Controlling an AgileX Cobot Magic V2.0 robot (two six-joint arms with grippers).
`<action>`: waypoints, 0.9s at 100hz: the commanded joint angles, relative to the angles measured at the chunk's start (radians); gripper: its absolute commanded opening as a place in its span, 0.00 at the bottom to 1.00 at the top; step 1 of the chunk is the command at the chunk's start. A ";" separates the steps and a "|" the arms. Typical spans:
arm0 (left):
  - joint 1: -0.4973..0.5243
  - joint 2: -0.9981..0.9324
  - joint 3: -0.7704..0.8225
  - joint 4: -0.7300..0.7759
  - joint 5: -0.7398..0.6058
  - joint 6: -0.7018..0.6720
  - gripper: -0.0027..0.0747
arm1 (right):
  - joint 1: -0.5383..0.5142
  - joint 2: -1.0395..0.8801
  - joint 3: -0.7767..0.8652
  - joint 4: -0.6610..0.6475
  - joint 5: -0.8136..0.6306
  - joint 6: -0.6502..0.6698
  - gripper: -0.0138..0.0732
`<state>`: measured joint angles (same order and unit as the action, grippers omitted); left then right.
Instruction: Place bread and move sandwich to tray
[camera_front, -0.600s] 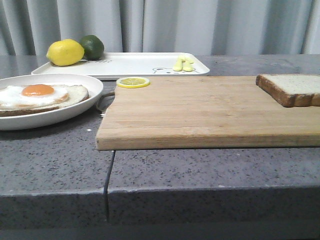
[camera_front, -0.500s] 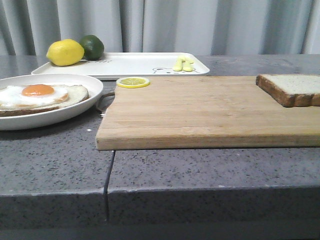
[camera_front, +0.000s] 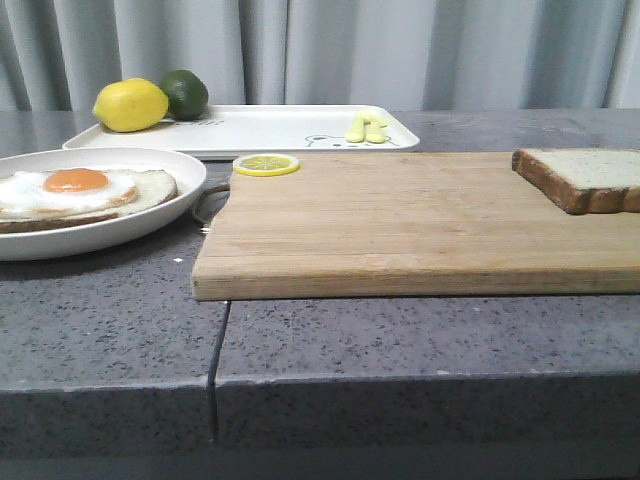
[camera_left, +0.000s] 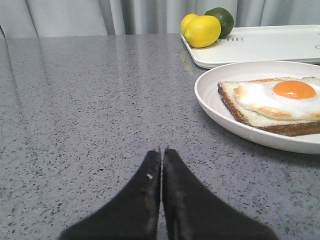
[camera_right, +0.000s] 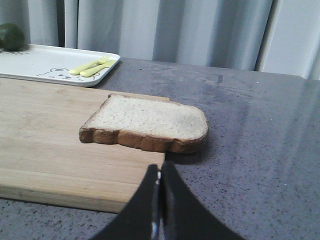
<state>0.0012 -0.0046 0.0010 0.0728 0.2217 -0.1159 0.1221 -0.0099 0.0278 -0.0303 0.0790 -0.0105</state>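
Colours and patterns, tabletop set

Speckled dark grey stone table (camera_front: 400, 340); pale tan wooden cutting board (camera_front: 400, 225) with lengthwise grain; square white bread slice (camera_right: 147, 122) with dark brown crust; egg-topped bread slice (camera_left: 272, 102), its egg white glossy, yolk orange, crust brown, on a plain round white plate (camera_left: 210, 102); flat white rectangular tray (camera_front: 270, 128) with a thin-lined cartoon bear drawing; pale yellow plastic fork and spoon (camera_right: 92, 66); bright yellow lemon (camera_front: 130, 105); dark green avocado (camera_front: 185, 93); yellow lemon slice (camera_front: 266, 164) with paler segments; black gripper fingers (camera_left: 145, 200); grey pleated curtain (camera_front: 400, 50).
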 joint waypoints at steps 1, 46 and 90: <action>-0.006 -0.033 0.016 -0.008 -0.072 -0.008 0.01 | -0.006 -0.021 0.000 -0.009 -0.085 -0.001 0.08; -0.006 -0.033 0.016 -0.009 -0.141 -0.008 0.01 | -0.006 -0.021 -0.002 -0.008 -0.189 -0.001 0.08; -0.006 -0.009 -0.219 -0.163 -0.126 -0.008 0.01 | -0.006 0.028 -0.292 0.141 0.126 0.000 0.08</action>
<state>0.0012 -0.0046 -0.0899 -0.0680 0.0742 -0.1159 0.1221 -0.0099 -0.1579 0.1016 0.1786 -0.0105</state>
